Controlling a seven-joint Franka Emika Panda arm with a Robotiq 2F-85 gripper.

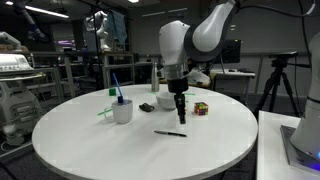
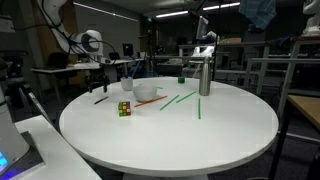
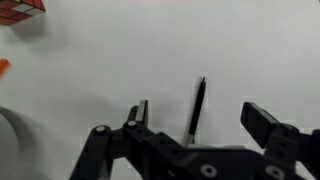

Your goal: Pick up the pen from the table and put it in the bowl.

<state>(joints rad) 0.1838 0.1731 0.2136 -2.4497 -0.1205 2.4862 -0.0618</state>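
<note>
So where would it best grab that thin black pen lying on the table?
Probably near its middle, straight down from above. The pen lies flat on the table, too low for a sideways approach, and the open pincer hangs above it, lined up to close across the thin shaft.

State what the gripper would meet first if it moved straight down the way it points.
Probably the black pen, lying on the table between the jaws of the open gripper in the wrist view. The gap above it is hard to judge.
</note>
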